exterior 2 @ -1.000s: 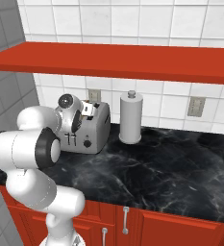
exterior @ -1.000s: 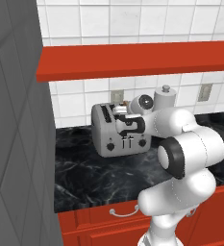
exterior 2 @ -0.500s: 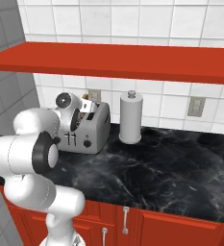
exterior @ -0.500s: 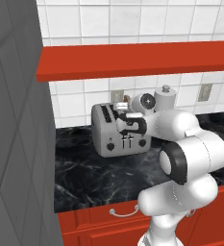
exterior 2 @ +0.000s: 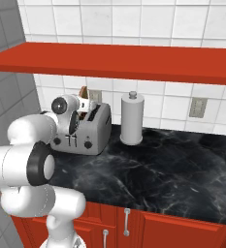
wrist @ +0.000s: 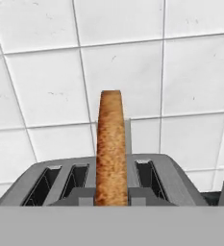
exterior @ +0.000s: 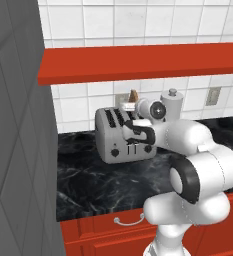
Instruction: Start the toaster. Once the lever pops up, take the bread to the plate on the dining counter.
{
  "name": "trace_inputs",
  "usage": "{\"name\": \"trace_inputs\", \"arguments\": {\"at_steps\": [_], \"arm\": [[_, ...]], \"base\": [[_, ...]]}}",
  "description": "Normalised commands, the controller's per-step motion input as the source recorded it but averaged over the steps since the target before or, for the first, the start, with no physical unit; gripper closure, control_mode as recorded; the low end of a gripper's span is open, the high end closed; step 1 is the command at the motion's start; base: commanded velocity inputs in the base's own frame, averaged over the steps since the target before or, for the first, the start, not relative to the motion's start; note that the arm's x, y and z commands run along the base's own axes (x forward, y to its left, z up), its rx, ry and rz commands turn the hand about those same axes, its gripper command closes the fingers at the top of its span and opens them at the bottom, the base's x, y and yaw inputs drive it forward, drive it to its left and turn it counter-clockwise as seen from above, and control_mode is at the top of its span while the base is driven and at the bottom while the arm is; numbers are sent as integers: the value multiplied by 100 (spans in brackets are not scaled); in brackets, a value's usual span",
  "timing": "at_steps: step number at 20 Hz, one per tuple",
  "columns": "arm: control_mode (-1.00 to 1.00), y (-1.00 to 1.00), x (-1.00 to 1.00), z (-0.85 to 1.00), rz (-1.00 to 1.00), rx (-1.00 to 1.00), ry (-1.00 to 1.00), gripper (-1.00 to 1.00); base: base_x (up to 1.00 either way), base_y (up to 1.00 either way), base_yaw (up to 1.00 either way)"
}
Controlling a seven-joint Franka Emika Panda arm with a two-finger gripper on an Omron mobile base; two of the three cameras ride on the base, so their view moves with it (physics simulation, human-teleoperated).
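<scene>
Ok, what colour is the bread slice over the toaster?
Golden-brown, with a darker crust edge. The bread shows best in the hand view, standing upright above the silver-grey toaster.

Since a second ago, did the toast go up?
Yes. The bread, pinched in the shut gripper, has risen: in the left base view it now sticks up well clear of the toaster top, higher against the white wall tiles.

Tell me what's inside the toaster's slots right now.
In the hand view three slots of the toaster look dark and empty. The bread stands upright in front, hiding the fourth slot and its own lower end, so whether it has cleared the toaster is unclear.
</scene>
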Motion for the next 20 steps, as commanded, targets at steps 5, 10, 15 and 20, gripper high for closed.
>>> {"name": "trace_inputs", "arguments": {"at_steps": [5,10,15,20], "arm": [[-100,0,-48,32,0,0,-26,100],[-100,0,-69,38,0,0,-9,100],[-100,0,-75,67,-1,-1,1,100],[-100,0,-80,65,-3,-2,9,100]], "base": [[0,0,0],[0,0,0],[0,0,0],[0,0,0]]}}
